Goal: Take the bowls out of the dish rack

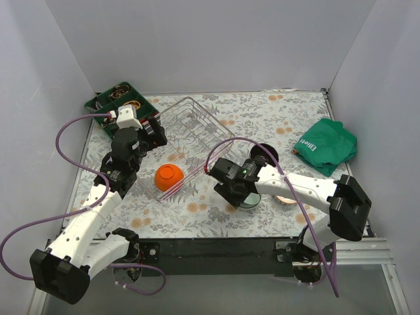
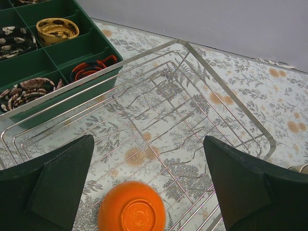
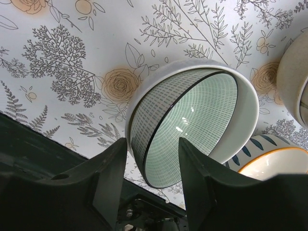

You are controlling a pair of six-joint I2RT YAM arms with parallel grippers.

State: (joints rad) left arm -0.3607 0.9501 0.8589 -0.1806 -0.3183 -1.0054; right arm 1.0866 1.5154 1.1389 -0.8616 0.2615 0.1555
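Ahead of the left hand (image 2: 148,140) lies the dish rack (image 2: 226,88), with a green compartment tray (image 2: 72,95) past its far-left wall. That hand gapes wide and empty, an overturned orange bowl (image 2: 132,211) in the rack just beneath it. The right hand (image 3: 153,142) straddles a green-patterned bowl's (image 3: 192,130) wall; whether it clamps is unclear. Rightward, a blue-leaf bowl (image 3: 269,159) and a beige bowl (image 3: 294,82) are cropped.

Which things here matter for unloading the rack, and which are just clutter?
Job:
- rack
- orange bowl, in the rack
- green bowl, out on the table
- leaf-print bowl and beige bowl, next to it

Lying about:
- green tray of small items
- green cloth
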